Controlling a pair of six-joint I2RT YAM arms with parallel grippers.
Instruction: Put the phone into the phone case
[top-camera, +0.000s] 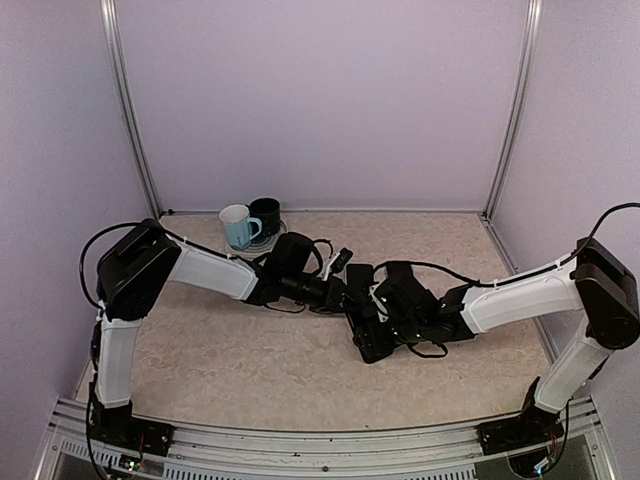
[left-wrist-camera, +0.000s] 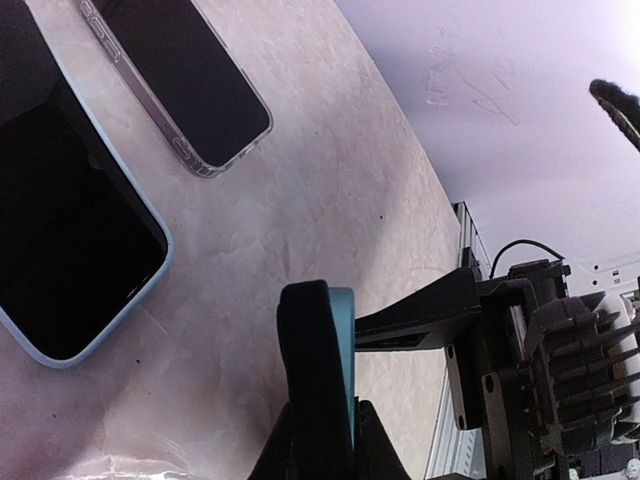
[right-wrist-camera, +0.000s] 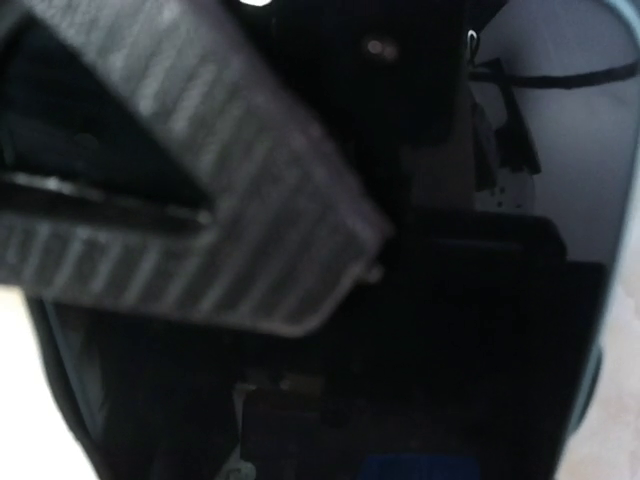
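Observation:
Flat on the table lies the phone (left-wrist-camera: 70, 230), with a dark face and a light blue rim. Beyond it is the phone case (left-wrist-camera: 190, 80), clear-rimmed and dark inside. I cannot tell whether the case is empty. My left gripper (left-wrist-camera: 332, 300) hovers just right of both, its fingertips closed on a thin thing with a light blue edge. In the top view it (top-camera: 345, 272) meets my right gripper (top-camera: 378, 305) mid-table. The right wrist view is dark. It shows a ribbed grey housing (right-wrist-camera: 200, 200) and the light blue rim (right-wrist-camera: 605, 330) along the right edge. The right fingers do not show.
A pale blue-and-white mug (top-camera: 238, 226) and a dark mug (top-camera: 266, 214) stand on a saucer at the back left. Metal frame posts (top-camera: 132, 120) flank the back wall. The right arm's black wrist hardware (left-wrist-camera: 520, 340) sits close beside my left fingers.

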